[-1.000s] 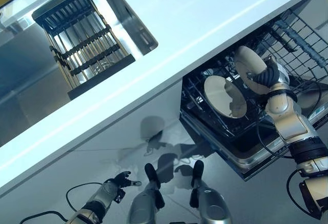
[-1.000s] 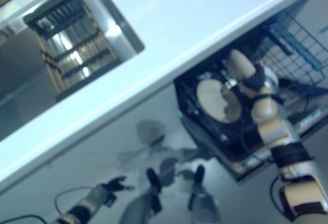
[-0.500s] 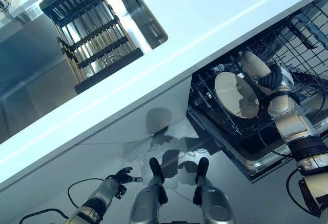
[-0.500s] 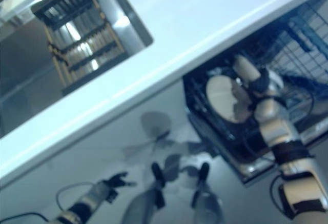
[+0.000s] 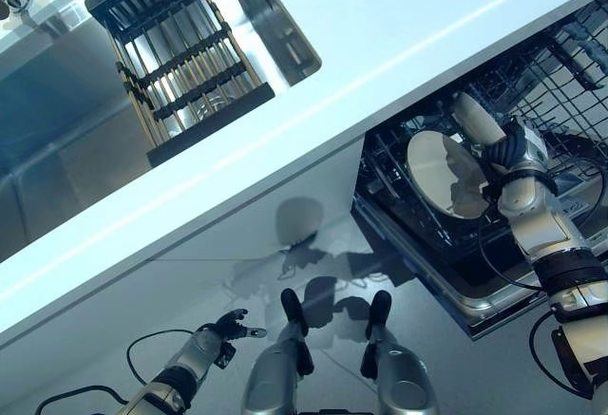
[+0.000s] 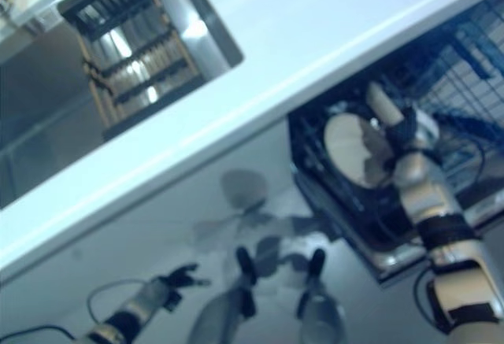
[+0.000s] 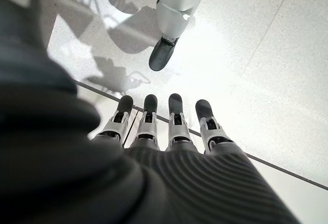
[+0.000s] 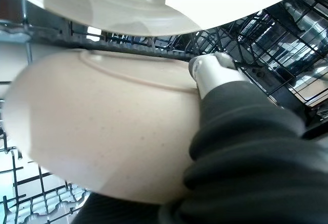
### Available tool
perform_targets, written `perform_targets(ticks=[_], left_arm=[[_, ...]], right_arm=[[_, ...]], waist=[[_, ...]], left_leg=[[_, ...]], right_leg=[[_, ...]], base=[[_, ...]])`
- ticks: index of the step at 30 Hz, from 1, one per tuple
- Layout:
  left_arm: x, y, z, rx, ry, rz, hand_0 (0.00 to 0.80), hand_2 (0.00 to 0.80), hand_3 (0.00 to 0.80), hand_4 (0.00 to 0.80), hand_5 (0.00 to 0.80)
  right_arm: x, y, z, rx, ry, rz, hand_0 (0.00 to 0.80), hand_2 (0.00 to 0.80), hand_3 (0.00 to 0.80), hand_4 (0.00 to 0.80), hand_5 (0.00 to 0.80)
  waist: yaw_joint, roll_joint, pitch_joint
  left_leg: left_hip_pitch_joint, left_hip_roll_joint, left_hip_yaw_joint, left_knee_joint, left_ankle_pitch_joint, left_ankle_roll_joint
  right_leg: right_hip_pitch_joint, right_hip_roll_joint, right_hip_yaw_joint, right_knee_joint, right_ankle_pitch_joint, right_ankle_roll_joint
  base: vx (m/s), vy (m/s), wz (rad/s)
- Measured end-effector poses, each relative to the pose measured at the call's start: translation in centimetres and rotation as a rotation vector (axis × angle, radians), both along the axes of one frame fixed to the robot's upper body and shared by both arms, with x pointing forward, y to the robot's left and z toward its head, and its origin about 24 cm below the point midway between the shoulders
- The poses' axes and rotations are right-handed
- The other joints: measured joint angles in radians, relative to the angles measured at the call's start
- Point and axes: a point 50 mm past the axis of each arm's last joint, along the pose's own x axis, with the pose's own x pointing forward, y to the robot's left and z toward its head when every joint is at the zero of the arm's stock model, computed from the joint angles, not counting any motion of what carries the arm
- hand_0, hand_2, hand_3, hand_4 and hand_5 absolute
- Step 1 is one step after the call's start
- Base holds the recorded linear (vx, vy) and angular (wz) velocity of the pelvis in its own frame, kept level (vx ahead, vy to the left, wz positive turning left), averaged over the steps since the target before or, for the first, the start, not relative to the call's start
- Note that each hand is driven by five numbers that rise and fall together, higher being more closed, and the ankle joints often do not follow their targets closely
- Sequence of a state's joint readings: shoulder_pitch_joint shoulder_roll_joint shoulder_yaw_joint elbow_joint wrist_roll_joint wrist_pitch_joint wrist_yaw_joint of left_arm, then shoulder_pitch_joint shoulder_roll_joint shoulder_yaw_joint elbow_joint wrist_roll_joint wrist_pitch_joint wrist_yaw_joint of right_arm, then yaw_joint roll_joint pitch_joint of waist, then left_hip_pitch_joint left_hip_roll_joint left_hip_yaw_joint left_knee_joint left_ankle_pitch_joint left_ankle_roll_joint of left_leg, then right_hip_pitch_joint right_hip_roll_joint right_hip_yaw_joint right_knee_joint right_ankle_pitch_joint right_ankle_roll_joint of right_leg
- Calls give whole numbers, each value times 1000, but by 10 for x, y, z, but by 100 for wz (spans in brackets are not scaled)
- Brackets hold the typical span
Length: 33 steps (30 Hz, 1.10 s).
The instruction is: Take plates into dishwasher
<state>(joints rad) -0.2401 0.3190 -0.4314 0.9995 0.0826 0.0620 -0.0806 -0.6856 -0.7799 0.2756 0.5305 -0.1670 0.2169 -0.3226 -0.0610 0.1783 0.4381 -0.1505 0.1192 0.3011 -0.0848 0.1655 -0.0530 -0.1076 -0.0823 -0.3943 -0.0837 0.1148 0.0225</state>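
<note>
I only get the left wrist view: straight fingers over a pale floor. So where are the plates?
Observer: The right hand grips a beige plate, thumb on its face, at the dishwasher rack.
Operator: Is anything in that rack already?
Observer: Yes, a second plate stands on edge in it, next to the held one.
Operator: And the hand I'm looking along?
Observer: The left hand hangs low, below the white counter, holding nothing.

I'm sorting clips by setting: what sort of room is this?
Most likely a kitchen: a white counter holds a sink with a drying rack, and the right hand holds a plate in an open dishwasher rack.
</note>
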Motion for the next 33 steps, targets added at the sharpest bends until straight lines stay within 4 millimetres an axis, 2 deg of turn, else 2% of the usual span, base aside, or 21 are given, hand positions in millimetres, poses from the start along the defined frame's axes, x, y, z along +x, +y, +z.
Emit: perform_targets(ticks=[33], left_arm=[[2, -1, 2, -8, -7, -7, 0, 0, 0, 0, 0]], right_arm=[[5, 3, -23, 53, 56, -37, 800, 800, 800, 800, 800]], waist=[[3, 1, -1]], left_leg=[[18, -3, -4, 0, 10, 6]], right_leg=[[18, -5, -3, 6, 4, 3]], base=[[0, 0, 0]])
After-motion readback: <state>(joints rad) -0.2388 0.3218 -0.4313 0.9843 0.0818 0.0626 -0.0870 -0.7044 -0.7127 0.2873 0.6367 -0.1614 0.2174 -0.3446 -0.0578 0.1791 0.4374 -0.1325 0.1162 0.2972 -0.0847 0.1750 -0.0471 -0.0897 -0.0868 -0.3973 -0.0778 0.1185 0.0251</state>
